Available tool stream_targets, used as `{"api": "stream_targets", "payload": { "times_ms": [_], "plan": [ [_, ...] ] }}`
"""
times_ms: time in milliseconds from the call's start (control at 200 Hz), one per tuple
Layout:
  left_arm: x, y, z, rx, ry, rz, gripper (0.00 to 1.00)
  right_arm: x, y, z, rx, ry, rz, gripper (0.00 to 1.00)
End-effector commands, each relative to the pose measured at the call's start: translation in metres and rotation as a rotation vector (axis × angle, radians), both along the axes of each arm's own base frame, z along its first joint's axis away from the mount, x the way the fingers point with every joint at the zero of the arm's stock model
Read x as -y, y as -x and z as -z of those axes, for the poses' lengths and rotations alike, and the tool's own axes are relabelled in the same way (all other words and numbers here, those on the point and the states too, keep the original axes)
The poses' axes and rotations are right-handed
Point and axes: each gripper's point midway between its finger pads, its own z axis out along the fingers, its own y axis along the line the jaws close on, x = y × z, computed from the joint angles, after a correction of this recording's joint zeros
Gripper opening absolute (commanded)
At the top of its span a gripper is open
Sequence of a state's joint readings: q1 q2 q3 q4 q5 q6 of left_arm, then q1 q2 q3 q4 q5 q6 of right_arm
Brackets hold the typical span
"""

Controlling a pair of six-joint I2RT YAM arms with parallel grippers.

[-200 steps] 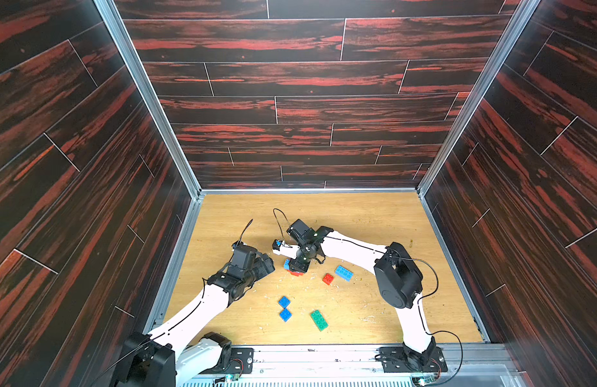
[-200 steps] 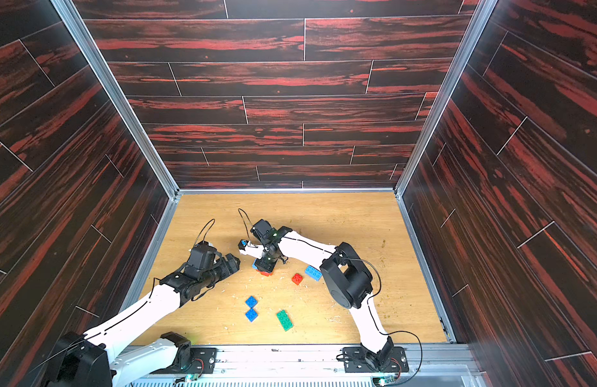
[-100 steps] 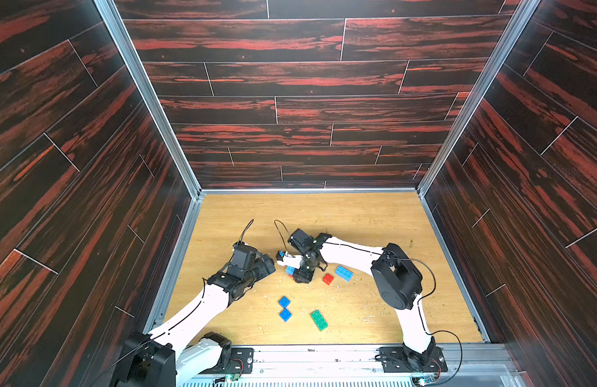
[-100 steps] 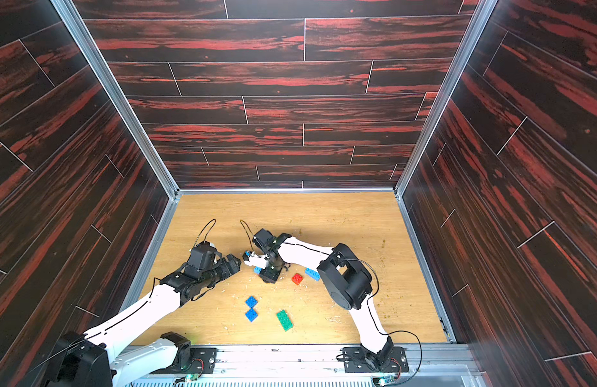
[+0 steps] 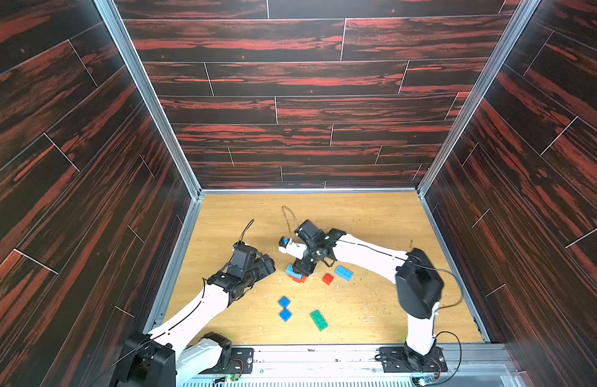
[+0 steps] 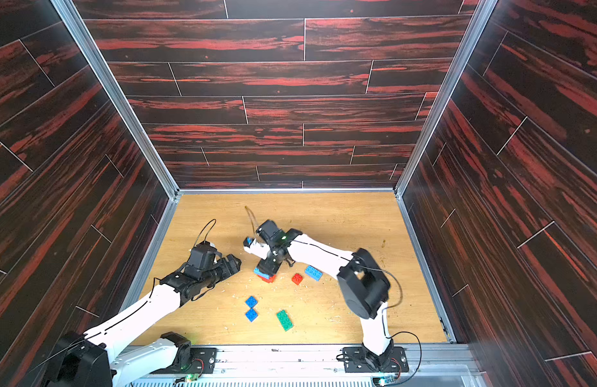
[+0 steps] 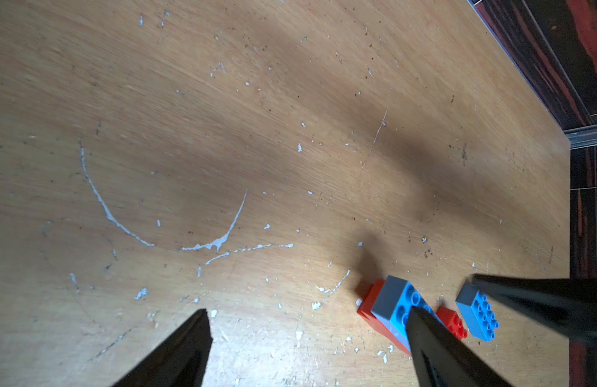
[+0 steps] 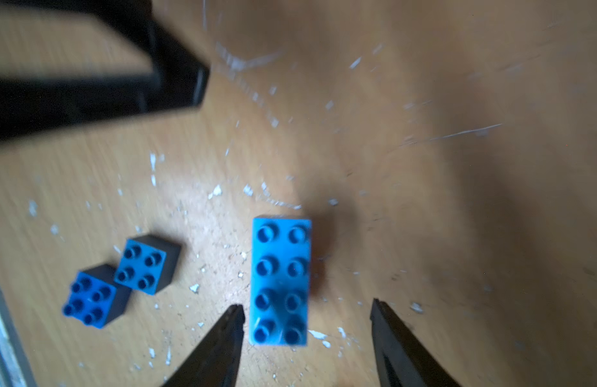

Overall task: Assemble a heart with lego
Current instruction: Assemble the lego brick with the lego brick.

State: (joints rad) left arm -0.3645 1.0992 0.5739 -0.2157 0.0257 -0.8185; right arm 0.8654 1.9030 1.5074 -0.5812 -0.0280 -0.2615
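The wooden tabletop (image 5: pixel 374 217) carries every brick, and no heart is yet formed. Over it the right gripper (image 5: pixel 302 268) is held point-down. In the right wrist view its jaws are seen apart, clamped on nothing. The left gripper (image 5: pixel 268 264) is held just beside it, jaws spread wide and empty. Directly under the right gripper the long light blue brick (image 8: pixel 280 278) is found, studs up, set on a red-orange brick (image 7: pixel 369 303). One finger (image 8: pixel 220 345) is just beside its long side, and the other stands apart from it.

The step is judged to be the release of this brick onto its base. It would be done well if the gripper were drawn straight up along its own axis, so that the near finger is not dragged against the brick and the joint is not levered loose. Whether the studs are fully seated cannot be told. A downward press with the jaws brought together may be needed, the base being steadied by the left gripper.

Behind the right gripper's wrist a loose light blue brick (image 5: pixel 344 273) is seen, and farther back toward the arm bases a green brick (image 5: pixel 318 320). Off to the side of the right fingers two dark blue square bricks (image 8: pixel 144 264) are seen close together. A small red brick (image 5: pixel 327 278) lies nearest behind the gripper.
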Motion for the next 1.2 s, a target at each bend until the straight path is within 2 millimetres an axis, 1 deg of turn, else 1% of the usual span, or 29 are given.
{"api": "stream_targets", "payload": {
  "times_ms": [0,100,205,341,421,471,621,681,797,942,1112,1192],
  "plan": [
    [0.005,-0.008,-0.009,0.017,0.013,0.019,0.95,0.009,-0.010,0.015,-0.024,0.027,0.100,0.65],
    [0.012,-0.010,-0.008,-0.002,0.031,0.043,0.94,0.010,-0.010,0.030,-0.053,0.063,0.113,0.65],
    [0.018,-0.010,-0.005,-0.025,0.042,0.070,0.92,0.006,-0.009,0.033,-0.069,0.060,0.109,0.65],
    [0.022,-0.012,-0.004,-0.026,0.052,0.086,0.91,0.011,-0.014,0.039,-0.057,0.101,0.127,0.65],
    [0.023,-0.012,-0.003,-0.030,0.055,0.088,0.90,0.010,-0.013,0.042,-0.071,0.108,0.118,0.65],
    [0.022,-0.011,-0.002,-0.034,0.053,0.089,0.90,0.010,-0.008,0.044,-0.083,0.112,0.099,0.65],
    [0.022,-0.009,-0.002,-0.036,0.052,0.094,0.89,0.010,-0.008,0.035,-0.058,0.099,0.101,0.65],
    [0.022,-0.009,-0.002,-0.035,0.052,0.095,0.89,0.007,-0.002,0.031,-0.061,0.094,0.076,0.65],
    [0.021,-0.008,-0.003,-0.032,0.051,0.091,0.89,0.003,0.003,0.024,-0.027,0.097,0.059,0.65],
    [0.021,-0.007,-0.002,-0.035,0.049,0.091,0.89,0.005,0.000,0.019,0.003,0.098,0.068,0.65],
    [0.019,-0.006,-0.003,-0.031,0.047,0.088,0.89,0.002,0.003,0.005,0.034,0.057,0.062,0.65],
    [0.019,-0.005,-0.003,-0.030,0.048,0.089,0.89,-0.001,0.008,0.000,0.022,0.036,0.047,0.65]
  ]
}}
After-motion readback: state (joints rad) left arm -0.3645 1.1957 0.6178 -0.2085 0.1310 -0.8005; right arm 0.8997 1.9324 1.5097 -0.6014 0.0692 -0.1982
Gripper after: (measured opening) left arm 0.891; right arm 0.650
